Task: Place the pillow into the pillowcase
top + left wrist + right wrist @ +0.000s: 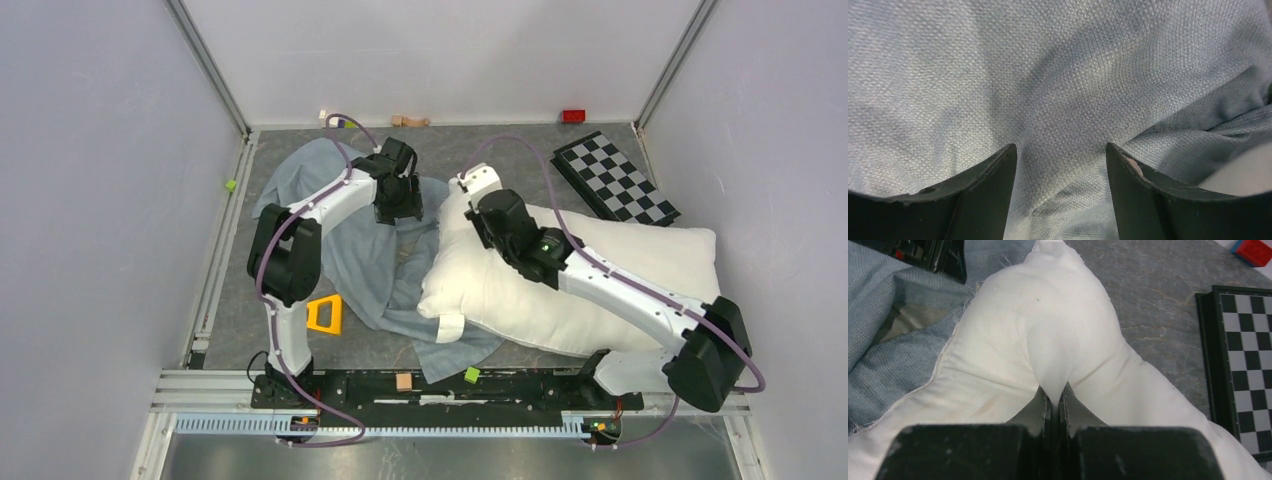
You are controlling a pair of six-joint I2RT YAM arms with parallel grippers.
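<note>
Both jaws of the right gripper are clamped tight on a pinched fold of the pillow near its upper-left corner, probably to steer that end toward the pillowcase. The left gripper stands spread wide right at the blue-grey cloth with nothing caught between its jaws, seemingly hunting for the opening's edge. The pillow lies centre-right on the table, its left end overlapping the pillowcase spread at centre-left.
</note>
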